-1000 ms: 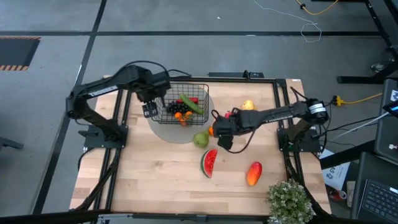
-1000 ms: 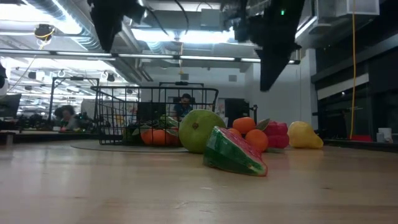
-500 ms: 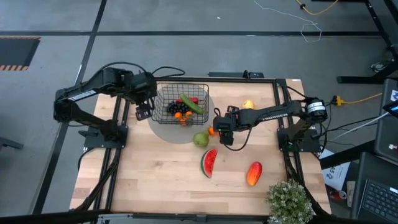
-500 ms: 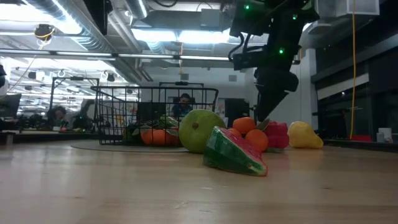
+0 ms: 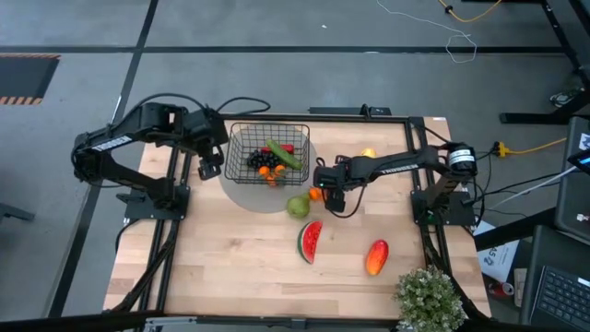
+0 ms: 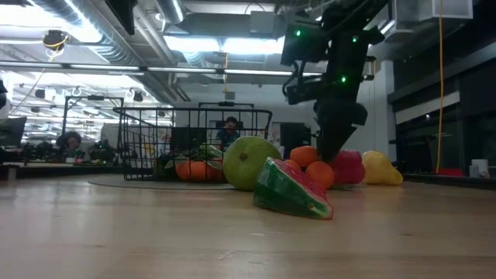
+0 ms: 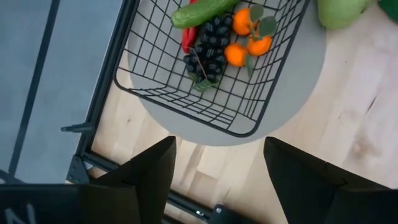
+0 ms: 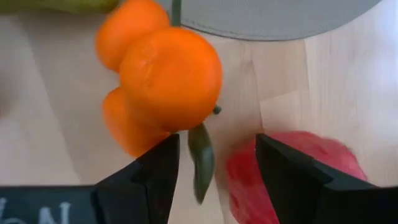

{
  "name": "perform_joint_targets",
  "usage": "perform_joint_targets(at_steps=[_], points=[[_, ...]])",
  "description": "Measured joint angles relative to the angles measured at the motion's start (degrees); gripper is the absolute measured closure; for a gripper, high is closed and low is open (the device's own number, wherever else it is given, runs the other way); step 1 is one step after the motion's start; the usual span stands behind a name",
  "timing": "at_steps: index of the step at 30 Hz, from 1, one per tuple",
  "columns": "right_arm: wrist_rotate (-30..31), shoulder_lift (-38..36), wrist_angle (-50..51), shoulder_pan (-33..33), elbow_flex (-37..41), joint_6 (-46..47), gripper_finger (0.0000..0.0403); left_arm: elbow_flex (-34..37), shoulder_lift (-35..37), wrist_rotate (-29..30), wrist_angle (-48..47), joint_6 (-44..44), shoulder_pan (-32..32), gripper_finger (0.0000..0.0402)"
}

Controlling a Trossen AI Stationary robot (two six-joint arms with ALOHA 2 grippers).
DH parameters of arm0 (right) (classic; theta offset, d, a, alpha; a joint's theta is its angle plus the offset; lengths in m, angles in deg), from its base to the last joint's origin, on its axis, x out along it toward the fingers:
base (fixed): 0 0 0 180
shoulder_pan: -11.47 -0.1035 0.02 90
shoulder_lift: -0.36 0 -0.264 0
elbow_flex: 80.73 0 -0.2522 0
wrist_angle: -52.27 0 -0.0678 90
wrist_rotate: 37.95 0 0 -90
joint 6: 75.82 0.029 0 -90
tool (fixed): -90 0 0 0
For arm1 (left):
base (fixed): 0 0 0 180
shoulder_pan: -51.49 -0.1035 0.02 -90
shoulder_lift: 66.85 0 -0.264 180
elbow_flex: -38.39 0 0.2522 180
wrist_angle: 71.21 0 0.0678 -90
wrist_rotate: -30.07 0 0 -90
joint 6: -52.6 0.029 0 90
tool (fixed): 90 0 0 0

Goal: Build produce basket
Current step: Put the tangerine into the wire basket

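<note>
Left gripper [image 5: 210,168]: fingers apart, empty, hovering just left of the basket, off the mat's edge.
Basket [image 5: 241,140]: black wire, sits on a round grey mat [image 5: 267,198] at table's rear left-centre; holds cucumber [image 5: 284,153], grapes [image 5: 256,160], oranges [image 5: 268,170] and a red piece [image 5: 288,147].
Pear [image 5: 297,206]: on the mat's front edge, outside the basket.
Watermelon slice [image 5: 310,242]: on bare table, in front of the pear.
Right gripper [image 5: 329,194]: fingers apart, nothing clamped, low over a loose orange cluster [image 5: 315,194] and a red fruit [image 8: 292,174] right of the pear.
Yellow fruit [image 5: 368,153]: behind the right arm.
Mango [image 5: 376,257]: front right.
Potted plant [image 5: 429,297]: front right corner.
</note>
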Motion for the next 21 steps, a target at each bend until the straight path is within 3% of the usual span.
perform_joint_targets(at_steps=[12,16,21], points=[[0.99,0.87,-0.97,-0.02,0.00,3.41,0.0204,0.00,-0.02,0.03,0.00,0.04,1.29,0.0160],[-0.24,0.87,-0.82,-0.02,0.00,3.63,0.0254,0.00,-0.02,0.03,0.00,0.04,1.29,0.0160],[-0.34,0.87,-0.75,-0.02,0.00,5.05,0.0356,0.00,-0.02,0.03,0.00,-0.02,1.29,0.0160]])
